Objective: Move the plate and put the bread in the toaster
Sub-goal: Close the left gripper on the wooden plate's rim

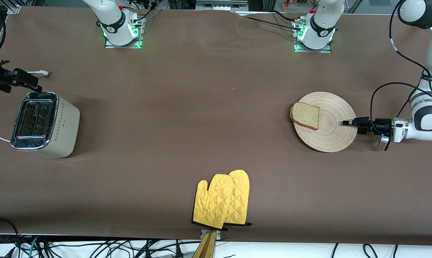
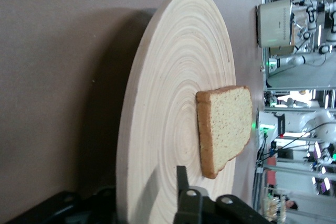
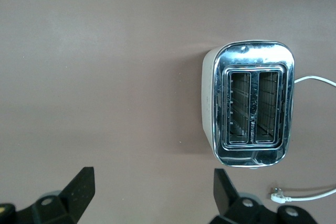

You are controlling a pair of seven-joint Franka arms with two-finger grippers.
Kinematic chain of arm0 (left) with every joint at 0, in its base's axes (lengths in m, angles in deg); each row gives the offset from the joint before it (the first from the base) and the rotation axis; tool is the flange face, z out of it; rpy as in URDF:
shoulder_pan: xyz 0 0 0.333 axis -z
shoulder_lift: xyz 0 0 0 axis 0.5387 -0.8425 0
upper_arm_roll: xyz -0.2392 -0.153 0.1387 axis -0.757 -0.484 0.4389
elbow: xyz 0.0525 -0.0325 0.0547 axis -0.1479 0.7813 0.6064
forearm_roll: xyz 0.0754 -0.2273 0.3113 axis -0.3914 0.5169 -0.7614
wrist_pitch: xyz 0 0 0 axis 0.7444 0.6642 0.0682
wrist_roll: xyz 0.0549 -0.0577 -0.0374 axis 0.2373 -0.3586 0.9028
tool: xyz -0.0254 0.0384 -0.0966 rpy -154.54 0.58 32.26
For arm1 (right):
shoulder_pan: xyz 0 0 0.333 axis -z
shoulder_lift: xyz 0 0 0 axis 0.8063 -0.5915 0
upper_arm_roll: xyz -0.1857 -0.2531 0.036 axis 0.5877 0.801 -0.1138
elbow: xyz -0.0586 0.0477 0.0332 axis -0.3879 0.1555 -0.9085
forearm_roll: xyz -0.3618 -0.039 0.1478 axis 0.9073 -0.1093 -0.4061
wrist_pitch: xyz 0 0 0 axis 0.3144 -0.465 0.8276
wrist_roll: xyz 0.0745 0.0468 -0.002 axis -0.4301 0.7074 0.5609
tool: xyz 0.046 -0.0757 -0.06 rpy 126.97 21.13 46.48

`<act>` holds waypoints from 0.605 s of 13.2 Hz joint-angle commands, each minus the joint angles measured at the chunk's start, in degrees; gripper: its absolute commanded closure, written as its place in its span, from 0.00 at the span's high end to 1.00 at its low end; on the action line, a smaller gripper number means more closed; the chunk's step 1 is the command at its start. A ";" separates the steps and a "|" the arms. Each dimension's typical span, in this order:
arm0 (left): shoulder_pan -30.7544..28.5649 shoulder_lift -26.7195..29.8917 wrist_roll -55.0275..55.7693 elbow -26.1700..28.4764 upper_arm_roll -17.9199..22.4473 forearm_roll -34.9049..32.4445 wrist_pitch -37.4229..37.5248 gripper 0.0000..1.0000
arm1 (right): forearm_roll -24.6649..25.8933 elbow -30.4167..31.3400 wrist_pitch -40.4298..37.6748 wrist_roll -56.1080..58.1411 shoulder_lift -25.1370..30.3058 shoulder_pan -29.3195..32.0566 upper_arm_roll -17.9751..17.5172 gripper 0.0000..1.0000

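While the right gripper [image 3: 152, 195] hangs wide open, the left gripper's [image 1: 348, 123] jaws are closing on the plate [image 1: 336, 138] rim.

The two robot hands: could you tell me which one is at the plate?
The left hand, closing on the plate's rim; the right hand hangs open above the toaster.

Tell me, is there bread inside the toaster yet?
No, it is empty. Both slots of the toaster show only bare wire racks, and the bread lies on the plate.
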 commanded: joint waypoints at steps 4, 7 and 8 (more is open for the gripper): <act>0.44 -0.21 -3.80 1.61 0.03 -0.87 -0.79 0.00 | -0.67 -1.25 -0.65 0.12 -0.52 0.27 -0.07 1.00; 0.62 0.05 2.43 1.78 0.03 -0.87 -0.44 0.00 | -0.67 -1.25 -0.65 0.12 -0.52 0.28 -0.07 1.00; 0.71 0.14 4.71 1.78 -0.06 -0.87 -0.09 0.00 | -0.67 -1.25 -0.65 0.12 -0.52 0.36 -0.07 1.00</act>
